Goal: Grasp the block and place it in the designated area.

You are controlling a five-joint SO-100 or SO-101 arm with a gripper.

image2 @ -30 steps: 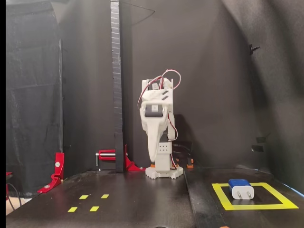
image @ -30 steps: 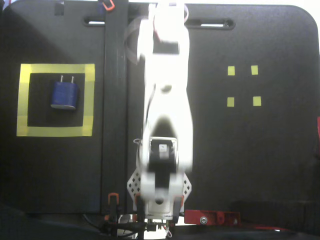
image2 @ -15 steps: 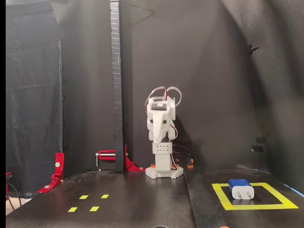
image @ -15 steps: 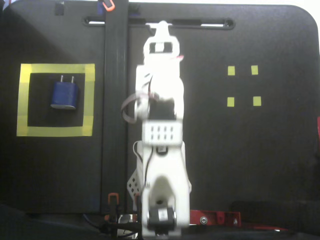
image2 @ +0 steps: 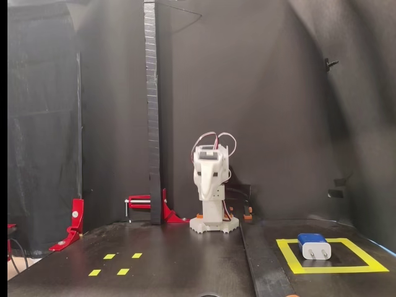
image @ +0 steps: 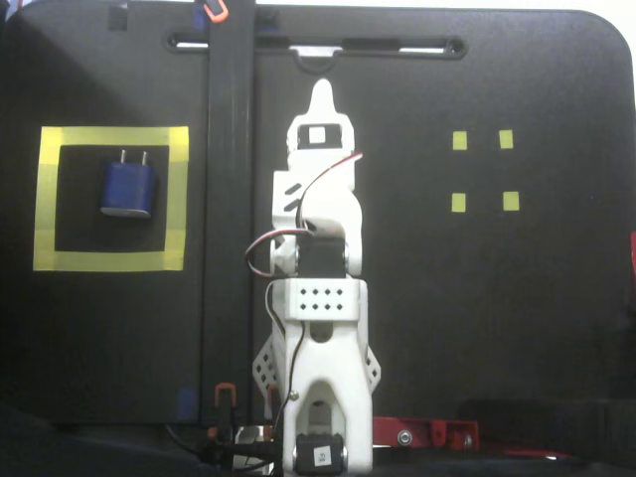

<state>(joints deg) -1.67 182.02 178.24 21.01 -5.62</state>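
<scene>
Fixed views from above and from the front show my gripper [image: 321,97] folded back over my base, its fingers drawn together to a point and holding nothing. Well apart from it, the block [image: 128,188] lies on the black surface inside the designated area [image: 177,189], prongs pointing away from my base. From the front, the block [image2: 314,246] sits low to my gripper's [image2: 206,192] left.
</scene>
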